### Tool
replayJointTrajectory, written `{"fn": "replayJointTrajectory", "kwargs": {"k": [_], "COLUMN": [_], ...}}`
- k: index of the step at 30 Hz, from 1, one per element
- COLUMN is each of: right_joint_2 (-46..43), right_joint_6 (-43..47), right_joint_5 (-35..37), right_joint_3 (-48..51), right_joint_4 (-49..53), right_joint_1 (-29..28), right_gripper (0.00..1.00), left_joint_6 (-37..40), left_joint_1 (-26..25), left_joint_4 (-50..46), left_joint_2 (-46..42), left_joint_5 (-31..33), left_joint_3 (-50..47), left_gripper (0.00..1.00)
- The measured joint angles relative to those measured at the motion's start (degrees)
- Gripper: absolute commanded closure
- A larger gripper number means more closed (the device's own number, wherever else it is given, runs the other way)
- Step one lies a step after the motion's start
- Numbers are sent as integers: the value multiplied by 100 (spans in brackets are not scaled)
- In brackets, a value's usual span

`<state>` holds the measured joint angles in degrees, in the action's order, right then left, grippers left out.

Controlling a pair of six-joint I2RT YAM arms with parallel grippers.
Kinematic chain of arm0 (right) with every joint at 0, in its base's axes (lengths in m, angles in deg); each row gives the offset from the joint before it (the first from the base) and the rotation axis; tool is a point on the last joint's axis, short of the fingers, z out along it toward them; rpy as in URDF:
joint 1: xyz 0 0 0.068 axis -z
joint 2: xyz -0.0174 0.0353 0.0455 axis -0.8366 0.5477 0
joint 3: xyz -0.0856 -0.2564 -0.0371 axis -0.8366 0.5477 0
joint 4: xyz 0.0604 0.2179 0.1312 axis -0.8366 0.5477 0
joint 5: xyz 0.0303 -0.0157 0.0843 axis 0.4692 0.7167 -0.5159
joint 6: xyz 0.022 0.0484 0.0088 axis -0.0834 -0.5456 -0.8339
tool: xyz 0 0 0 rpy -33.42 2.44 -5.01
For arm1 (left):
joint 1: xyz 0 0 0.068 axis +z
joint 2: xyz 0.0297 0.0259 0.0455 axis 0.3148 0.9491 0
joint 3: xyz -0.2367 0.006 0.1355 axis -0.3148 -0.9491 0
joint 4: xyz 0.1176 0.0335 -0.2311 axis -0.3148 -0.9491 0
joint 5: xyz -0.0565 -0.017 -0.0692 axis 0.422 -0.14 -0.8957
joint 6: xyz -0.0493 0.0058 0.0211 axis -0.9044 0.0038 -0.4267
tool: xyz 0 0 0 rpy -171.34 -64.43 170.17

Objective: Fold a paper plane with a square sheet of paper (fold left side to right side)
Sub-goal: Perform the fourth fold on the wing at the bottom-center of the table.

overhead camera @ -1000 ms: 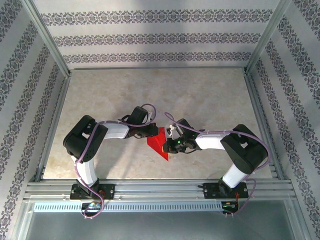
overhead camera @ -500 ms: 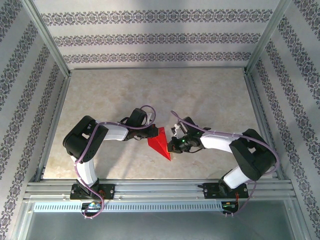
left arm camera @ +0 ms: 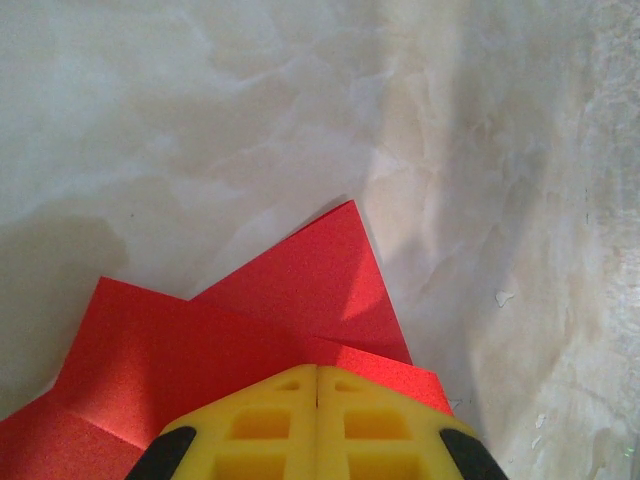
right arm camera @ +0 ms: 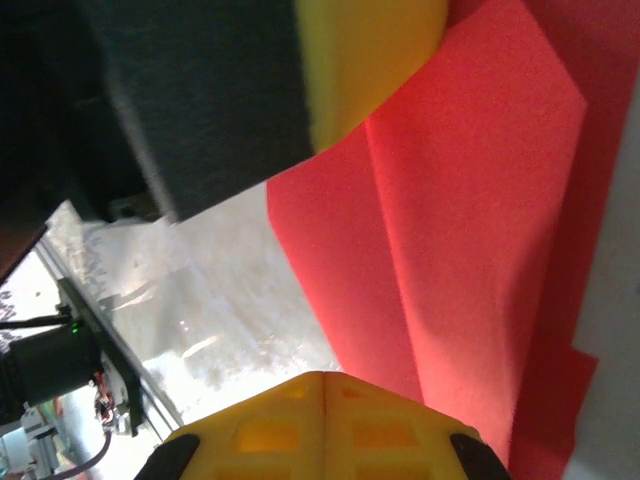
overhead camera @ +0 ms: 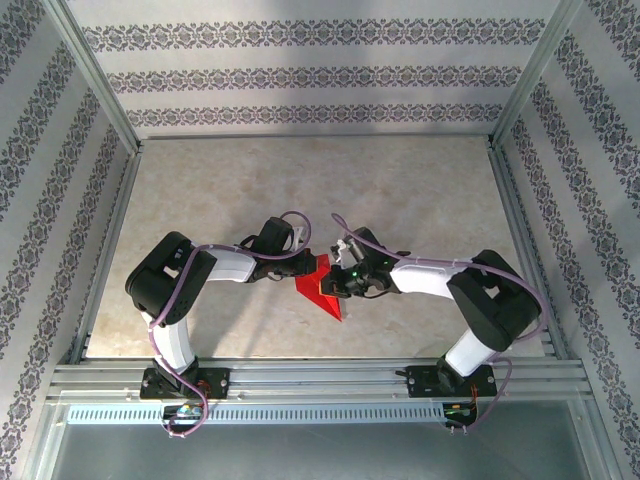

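Note:
The square sheet of paper (overhead camera: pixel 322 292) is bright red and lies creased into a pointed shape on the marbled table, between the two arms. In the left wrist view its overlapping flaps (left arm camera: pixel 290 300) lie flat in front of my left gripper (left arm camera: pixel 317 367). That gripper's yellow fingers (left arm camera: pixel 270 420) are shut together, tips resting on the paper. My left gripper (overhead camera: pixel 306 268) is at the paper's upper left edge. My right gripper (overhead camera: pixel 336 283) is on its right side. In the right wrist view my right gripper (right arm camera: pixel 325 375) is shut, tips at the edge of the red paper (right arm camera: pixel 460 240).
The marbled table (overhead camera: pixel 400 190) stretches beyond the arms to a patterned back wall. Metal frame rails (overhead camera: pixel 300 375) run along the near edge. In the right wrist view the left gripper's yellow finger (right arm camera: pixel 370 60) and black body (right arm camera: pixel 190 100) hang close above the paper.
My right gripper has risen a little at the paper's right side. The left gripper and the paper have hardly moved.

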<state>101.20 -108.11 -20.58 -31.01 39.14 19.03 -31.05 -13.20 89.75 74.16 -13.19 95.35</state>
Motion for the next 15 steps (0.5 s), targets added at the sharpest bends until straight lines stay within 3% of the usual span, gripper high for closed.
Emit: {"fn": "replayJointTrajectory", "kwargs": {"k": [15], "right_joint_2": [728], "right_joint_6": [46], "right_joint_5": [190], "right_joint_3": [-446], "right_joint_4": [-389], "right_joint_1": [4], "right_gripper": [100], "left_joint_6": [0], "left_joint_1": [0], "left_joint_4": [4], "left_joint_2": [0], "left_joint_5": [0], "left_joint_3": [-2], "left_gripper": [100]}}
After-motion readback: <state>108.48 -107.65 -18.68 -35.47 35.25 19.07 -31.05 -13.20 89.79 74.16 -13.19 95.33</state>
